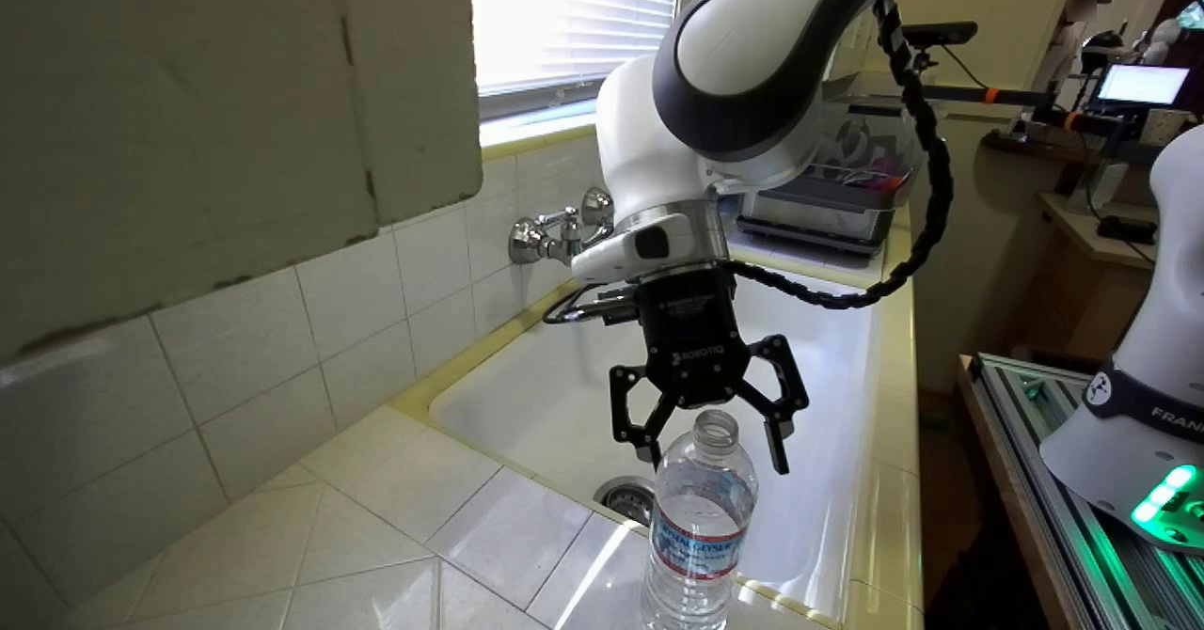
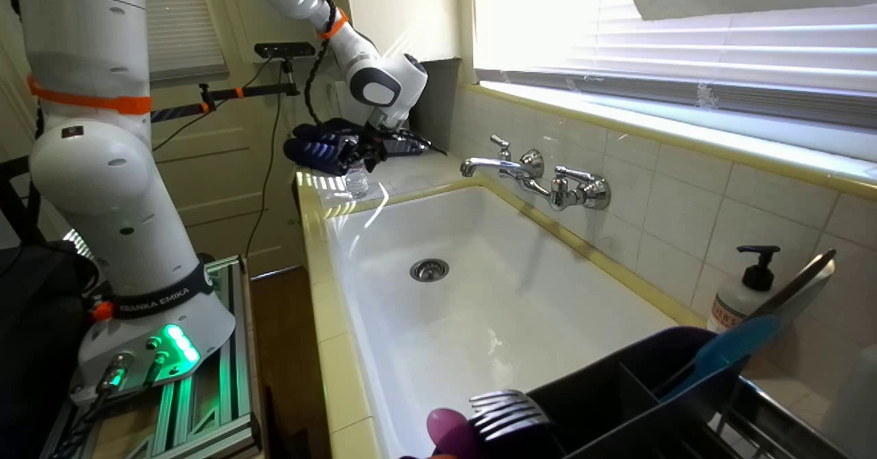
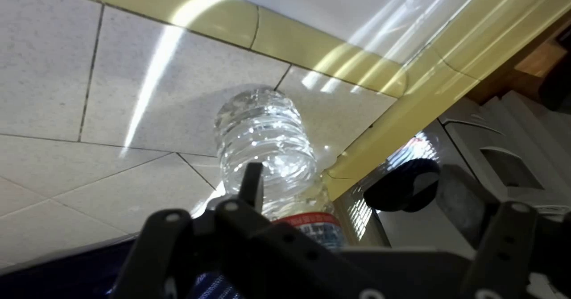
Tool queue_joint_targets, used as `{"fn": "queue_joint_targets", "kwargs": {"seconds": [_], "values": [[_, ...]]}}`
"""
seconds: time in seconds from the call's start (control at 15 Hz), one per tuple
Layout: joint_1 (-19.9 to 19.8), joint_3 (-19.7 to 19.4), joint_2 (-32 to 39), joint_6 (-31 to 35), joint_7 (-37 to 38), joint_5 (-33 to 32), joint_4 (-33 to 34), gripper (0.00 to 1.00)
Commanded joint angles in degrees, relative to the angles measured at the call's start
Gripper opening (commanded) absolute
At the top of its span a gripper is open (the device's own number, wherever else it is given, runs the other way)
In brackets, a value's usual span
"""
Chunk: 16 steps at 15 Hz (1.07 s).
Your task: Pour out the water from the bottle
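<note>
in an exterior view i'm seeing my gripper (image 1: 717, 451) hovering near the bottle (image 1: 698, 555), jaws standing wide, released. in an exterior view the bottle is standing on the counter (image 2: 411, 175), at its edge beside the sink (image 2: 479, 322). in the wrist view it is sitting near the counter's yellow corner.

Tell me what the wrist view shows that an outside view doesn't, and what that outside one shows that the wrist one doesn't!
Of these two, only the wrist view shows the bottle right down to its bottom, plus part of a dark blue thing, too cut off to name.

Seen only in an exterior view: the tap, the drain, the window and the bottle's top.

Both share: the label, the open hand, some of the sink and the tiled counter.
</note>
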Motion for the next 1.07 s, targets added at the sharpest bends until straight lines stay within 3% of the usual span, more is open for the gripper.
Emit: {"fn": "queue_joint_targets", "kwargs": {"seconds": [0.0, 1.0], "values": [[-0.4, 0.6, 1.9, 2.6, -0.4, 2.2, 1.7, 1.00], [-0.6, 2.2, 9.0, 2.8, -1.1, 4.7, 8.7, 1.00]]}}
